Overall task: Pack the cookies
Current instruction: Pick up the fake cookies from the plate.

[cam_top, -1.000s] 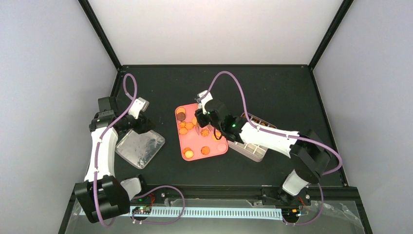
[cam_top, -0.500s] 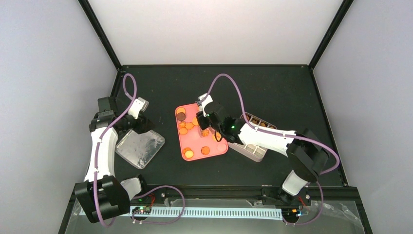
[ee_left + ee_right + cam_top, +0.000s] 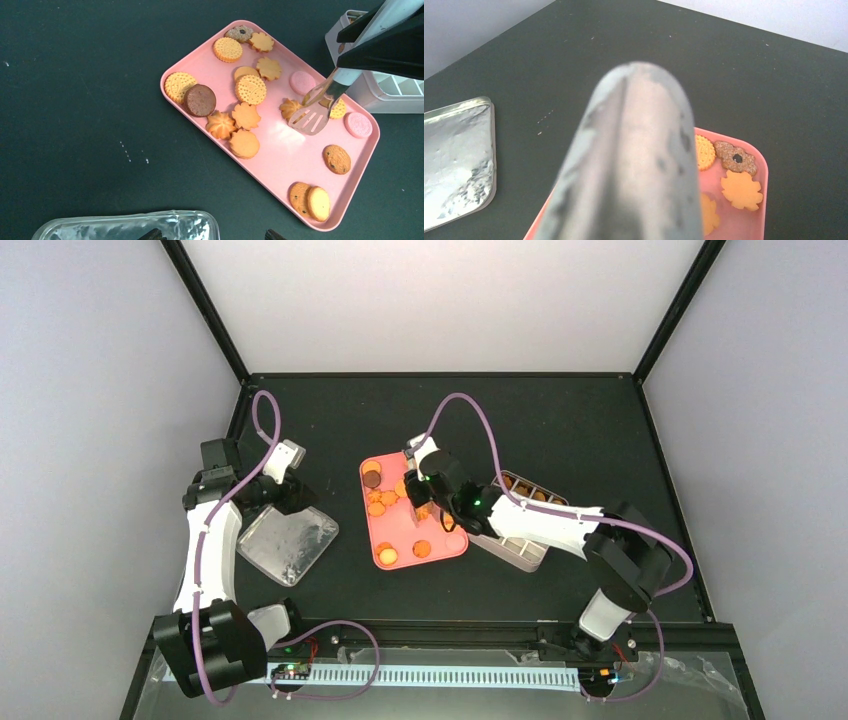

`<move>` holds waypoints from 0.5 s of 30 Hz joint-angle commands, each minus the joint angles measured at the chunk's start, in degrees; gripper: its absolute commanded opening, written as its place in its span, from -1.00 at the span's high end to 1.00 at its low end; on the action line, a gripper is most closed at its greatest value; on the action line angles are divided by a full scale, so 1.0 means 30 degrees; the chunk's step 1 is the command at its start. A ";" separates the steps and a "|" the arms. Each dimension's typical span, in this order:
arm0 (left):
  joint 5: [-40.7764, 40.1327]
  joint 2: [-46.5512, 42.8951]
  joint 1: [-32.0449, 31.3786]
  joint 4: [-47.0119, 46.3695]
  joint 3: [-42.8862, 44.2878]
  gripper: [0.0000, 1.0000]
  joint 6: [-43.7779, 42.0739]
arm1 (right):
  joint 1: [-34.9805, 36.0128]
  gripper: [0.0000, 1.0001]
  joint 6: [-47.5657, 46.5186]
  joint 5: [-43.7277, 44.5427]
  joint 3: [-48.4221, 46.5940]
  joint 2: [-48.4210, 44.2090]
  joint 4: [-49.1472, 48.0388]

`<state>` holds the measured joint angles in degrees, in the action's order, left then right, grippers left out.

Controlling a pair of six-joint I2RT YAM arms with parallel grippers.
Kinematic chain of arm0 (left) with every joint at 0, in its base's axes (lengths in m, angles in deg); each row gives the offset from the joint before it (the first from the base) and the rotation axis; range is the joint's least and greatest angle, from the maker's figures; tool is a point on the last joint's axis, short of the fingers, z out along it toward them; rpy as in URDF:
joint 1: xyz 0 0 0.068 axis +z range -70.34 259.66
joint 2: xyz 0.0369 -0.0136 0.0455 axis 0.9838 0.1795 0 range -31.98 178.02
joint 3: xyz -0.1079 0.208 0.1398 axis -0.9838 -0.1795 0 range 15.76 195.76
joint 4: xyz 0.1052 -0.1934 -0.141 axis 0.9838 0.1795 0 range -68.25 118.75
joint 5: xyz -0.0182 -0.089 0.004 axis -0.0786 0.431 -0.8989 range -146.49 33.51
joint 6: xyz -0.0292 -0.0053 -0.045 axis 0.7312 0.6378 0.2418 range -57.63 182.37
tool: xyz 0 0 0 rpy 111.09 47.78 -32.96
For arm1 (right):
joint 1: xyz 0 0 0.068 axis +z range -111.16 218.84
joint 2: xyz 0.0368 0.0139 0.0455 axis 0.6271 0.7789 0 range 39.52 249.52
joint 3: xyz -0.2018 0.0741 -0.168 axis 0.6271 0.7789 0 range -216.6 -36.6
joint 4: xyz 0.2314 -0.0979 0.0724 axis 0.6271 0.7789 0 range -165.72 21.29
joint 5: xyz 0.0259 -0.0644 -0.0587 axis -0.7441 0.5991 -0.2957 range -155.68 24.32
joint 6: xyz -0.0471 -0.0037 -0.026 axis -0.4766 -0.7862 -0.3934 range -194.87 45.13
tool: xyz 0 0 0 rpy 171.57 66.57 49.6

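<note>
Several cookies (image 3: 245, 115), mostly orange and golden with one dark brown and two pink, lie on a pink tray (image 3: 280, 155) at the table's middle (image 3: 445, 548). My right gripper (image 3: 428, 492) is shut on metal tongs (image 3: 312, 112), whose blades reach down onto the tray beside a swirl cookie (image 3: 290, 107). Whether the blades pinch a cookie I cannot tell. In the right wrist view the blurred tongs handle (image 3: 634, 165) fills the middle, with leaf-shaped cookies (image 3: 741, 190) at its right. My left gripper (image 3: 212, 235) hovers open at the corner of a silver metal tray (image 3: 125, 227), left of the pink one.
A white compartment box (image 3: 520, 545) sits right of the tray, under my right arm, with brownish cookies in its far cells. The silver metal tray lies flat at the left. Black frame rails edge the dark table.
My right gripper has sunk a little over the tray with the tongs, squeezing them slightly. The left arm has not moved.
</note>
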<state>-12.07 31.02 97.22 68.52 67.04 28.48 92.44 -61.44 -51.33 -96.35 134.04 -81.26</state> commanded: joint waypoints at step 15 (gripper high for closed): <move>0.0570 -0.0232 0.0152 0.0262 0.0658 -0.06 -0.0421 | 0.0031 0.30 -0.0801 0.1099 -0.1134 0.1032 -0.1472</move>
<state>-12.00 31.02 97.22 68.52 67.04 28.46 92.44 -62.93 -50.13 -97.92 136.11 -83.05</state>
